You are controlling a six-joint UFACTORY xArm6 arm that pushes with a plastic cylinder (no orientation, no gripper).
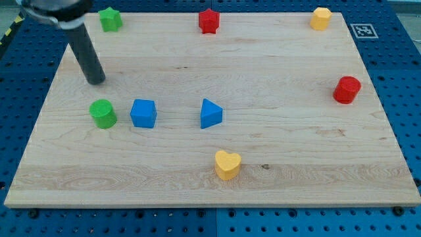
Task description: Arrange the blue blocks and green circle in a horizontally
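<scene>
The green circle (103,113) sits at the view's left, with the blue cube (143,112) just to its right. The blue triangle (210,114) lies further right, level with them. The three form a rough horizontal row. My tip (96,80) rests on the board above the green circle, a short gap away, touching no block. The dark rod rises from it toward the view's top left.
A green star (110,19), a red star (208,20) and a yellow block (320,18) line the wooden board's (289,151) top edge. A red block (346,89) is at the right. A yellow heart (227,164) lies below the blue triangle.
</scene>
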